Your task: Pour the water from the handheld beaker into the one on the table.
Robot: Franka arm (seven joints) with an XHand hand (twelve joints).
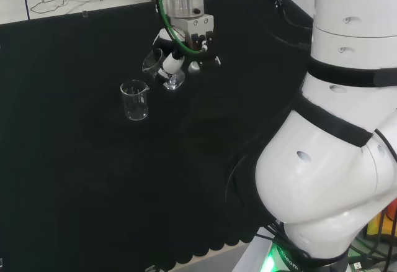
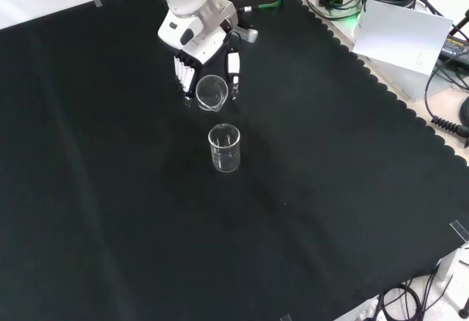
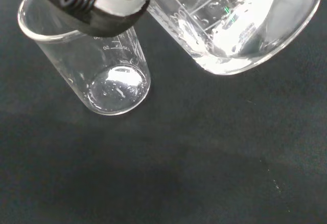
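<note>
Two beakers: counted on the scene.
Held beaker [image 2: 211, 92]: tilted, grasped by curled fingers of the hand [image 2: 196, 56].
Table beaker [image 2: 224, 147]: upright, just below the hand, apart from it.

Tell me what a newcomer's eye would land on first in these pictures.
First, the black and white robot hand near the top of the front view, fingers curled round a tilted clear glass beaker held above the black cloth. Next, the second clear glass beaker standing upright on the cloth just below it. In the head view, the arm's big white links loom at the right.
</note>
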